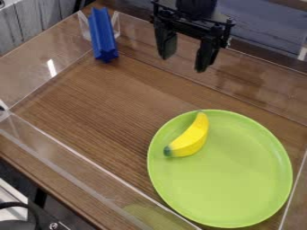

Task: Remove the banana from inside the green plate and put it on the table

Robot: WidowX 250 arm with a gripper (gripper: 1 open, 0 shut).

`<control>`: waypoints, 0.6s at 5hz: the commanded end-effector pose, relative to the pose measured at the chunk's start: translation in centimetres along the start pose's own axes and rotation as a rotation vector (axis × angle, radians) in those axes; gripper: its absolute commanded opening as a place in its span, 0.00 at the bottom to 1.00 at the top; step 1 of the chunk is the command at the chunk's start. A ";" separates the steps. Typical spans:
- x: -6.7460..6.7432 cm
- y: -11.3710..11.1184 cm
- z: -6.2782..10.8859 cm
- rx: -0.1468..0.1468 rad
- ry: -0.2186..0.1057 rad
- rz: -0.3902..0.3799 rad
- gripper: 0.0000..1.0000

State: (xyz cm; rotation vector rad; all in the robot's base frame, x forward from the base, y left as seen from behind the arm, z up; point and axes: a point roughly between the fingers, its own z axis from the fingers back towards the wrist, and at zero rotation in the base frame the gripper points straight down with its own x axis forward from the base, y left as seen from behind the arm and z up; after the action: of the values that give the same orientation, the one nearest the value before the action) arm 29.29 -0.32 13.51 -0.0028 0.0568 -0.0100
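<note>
A small yellow banana [189, 137] with a greenish tip lies inside the green plate [246, 180], near the plate's upper left rim. The plate rests at the front right of the brown wood-grain table [108, 99]. My black gripper [188, 47] hangs at the back of the table, well above and behind the banana. Its fingers point down and stand open with nothing between them.
Clear plastic walls [48, 63] border the table on all sides. A blue upright object [103, 38] stands at the back left, beside the gripper. Bare wood stretches left of the plate.
</note>
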 end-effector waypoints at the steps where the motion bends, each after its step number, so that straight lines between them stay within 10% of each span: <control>1: -1.0 -0.7 -1.6 0.000 -0.004 -0.027 1.00; 3: -1.9 -2.4 -4.7 0.003 -0.050 -0.111 1.00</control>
State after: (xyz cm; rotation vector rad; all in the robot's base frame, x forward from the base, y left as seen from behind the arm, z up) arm 26.70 -2.64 7.61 -0.0034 0.0585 -0.1183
